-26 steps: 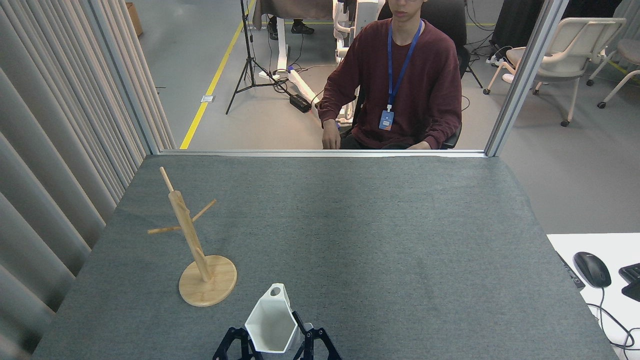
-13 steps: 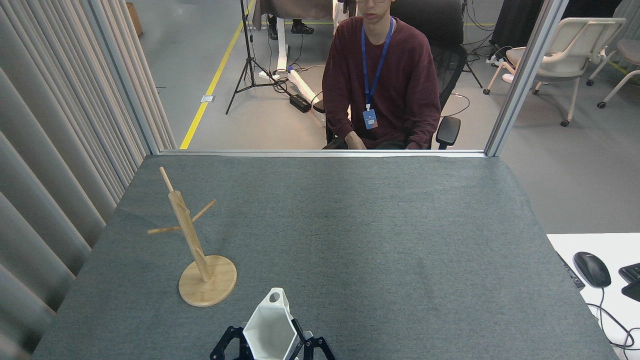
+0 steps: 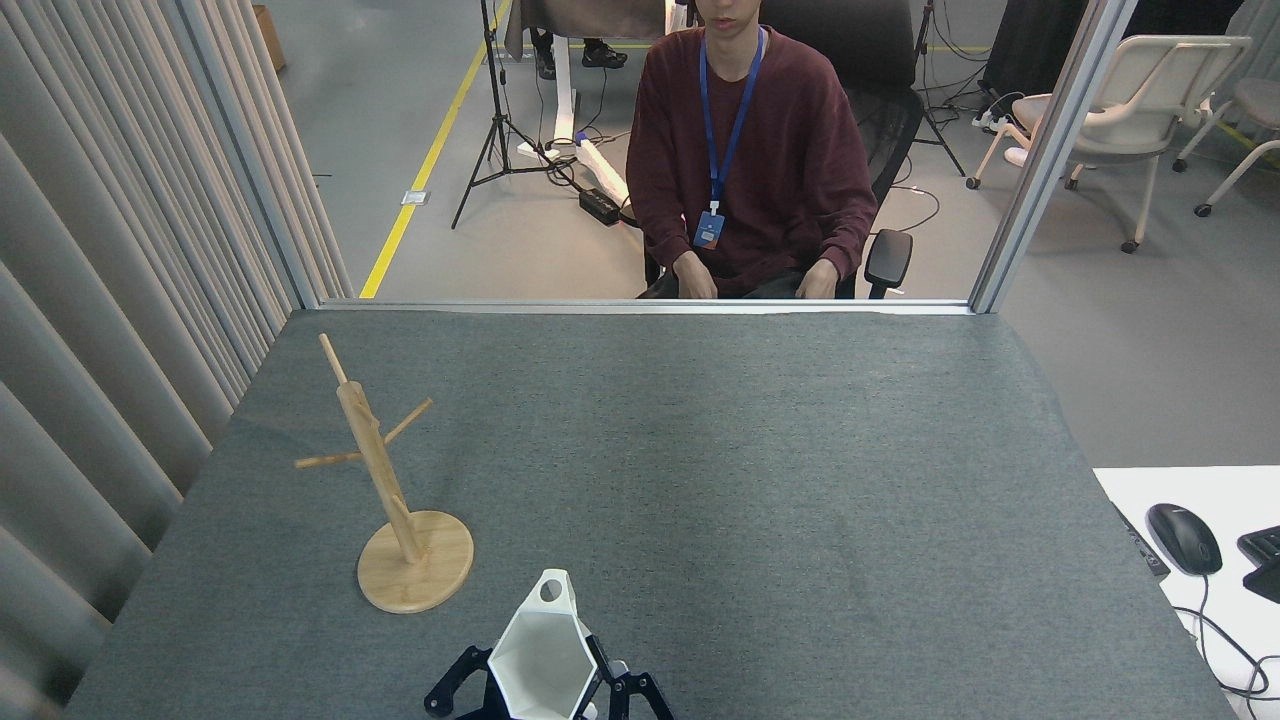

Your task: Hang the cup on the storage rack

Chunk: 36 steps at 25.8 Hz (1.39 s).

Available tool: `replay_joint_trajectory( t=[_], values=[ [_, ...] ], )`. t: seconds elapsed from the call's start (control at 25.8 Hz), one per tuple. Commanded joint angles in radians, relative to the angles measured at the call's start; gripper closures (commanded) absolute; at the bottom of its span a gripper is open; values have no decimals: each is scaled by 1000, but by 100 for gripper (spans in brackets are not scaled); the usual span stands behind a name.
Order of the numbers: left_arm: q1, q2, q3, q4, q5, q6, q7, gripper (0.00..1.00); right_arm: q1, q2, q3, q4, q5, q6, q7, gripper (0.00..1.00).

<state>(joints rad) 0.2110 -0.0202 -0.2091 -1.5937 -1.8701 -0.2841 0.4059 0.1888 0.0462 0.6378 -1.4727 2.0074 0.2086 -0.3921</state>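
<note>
A black gripper [image 3: 545, 690], side indeterminable, is clamping the white faceted cup [image 3: 545, 655]; the light wooden mug-tree rack [image 3: 385, 480] is standing at ten o'clock.

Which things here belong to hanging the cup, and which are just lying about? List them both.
For the job: cup, held in the claw; storage rack; table that the rack stands on.
Lying about: computer mouse, keyboard corner, tripod, white chair, seated person.
</note>
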Motion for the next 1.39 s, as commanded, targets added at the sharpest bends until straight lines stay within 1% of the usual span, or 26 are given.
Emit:
replay_joint_trajectory(
  t=[0.0,0.23,0.54,0.58,0.62,0.66,0.7,0.77,0.81,0.85,0.93,0.97,1.01,1.05,1.12,1.16,1.28,1.36],
  values=[
    [1,2,0,6,-1,2,22,73,0,1,-6,-3,-6,-46,-1,2],
    [1,-1,0,23,-3,2,22,72,0,1,-6,-18,-9,-49,-17,2],
    [-2,-4,0,51,-12,3,22,72,0,4,13,-124,-12,-58,-50,2],
    [-4,-6,2,52,-12,3,22,72,-5,7,13,-136,-26,-48,-59,2],
    [-2,-6,4,52,-14,5,22,71,-11,14,3,-149,-58,-35,-65,2],
    [-2,-6,8,52,-12,5,22,71,-22,17,-10,-161,-116,-3,-67,2],
    [-2,-7,14,52,-12,5,22,71,-45,23,-44,-166,-190,52,-62,1],
    [-1,-7,20,52,-11,8,22,71,-97,30,-159,-155,-329,127,-48,2],
    [1,-7,33,52,-11,13,22,71,-111,30,-236,-144,-380,127,-39,2],
    [4,-9,59,52,-11,14,22,71,-117,30,-322,-127,-414,124,-27,2],
    [10,-10,122,51,-8,19,22,72,-117,20,-461,-83,-421,91,-2,1],
    [11,-9,154,51,-6,25,24,72,-100,14,-504,-61,-417,57,2,1],
    [14,-7,189,46,-4,29,24,73,-85,4,-509,-49,-406,20,2,1],
    [18,-6,227,40,-4,33,25,73,-48,-20,-509,-48,-383,-8,4,2],
    [27,-6,318,24,-4,33,25,73,15,-66,-510,-48,-337,-31,2,1],
    [27,-4,359,12,-6,31,25,74,27,-75,-509,-46,-331,-32,2,2],
    [27,-3,461,-8,-18,34,30,74,38,-72,-507,-43,-331,-31,1,1],
    [27,-6,511,-9,-89,40,36,75,43,-66,-509,-40,-331,-31,1,1]
  ],
)
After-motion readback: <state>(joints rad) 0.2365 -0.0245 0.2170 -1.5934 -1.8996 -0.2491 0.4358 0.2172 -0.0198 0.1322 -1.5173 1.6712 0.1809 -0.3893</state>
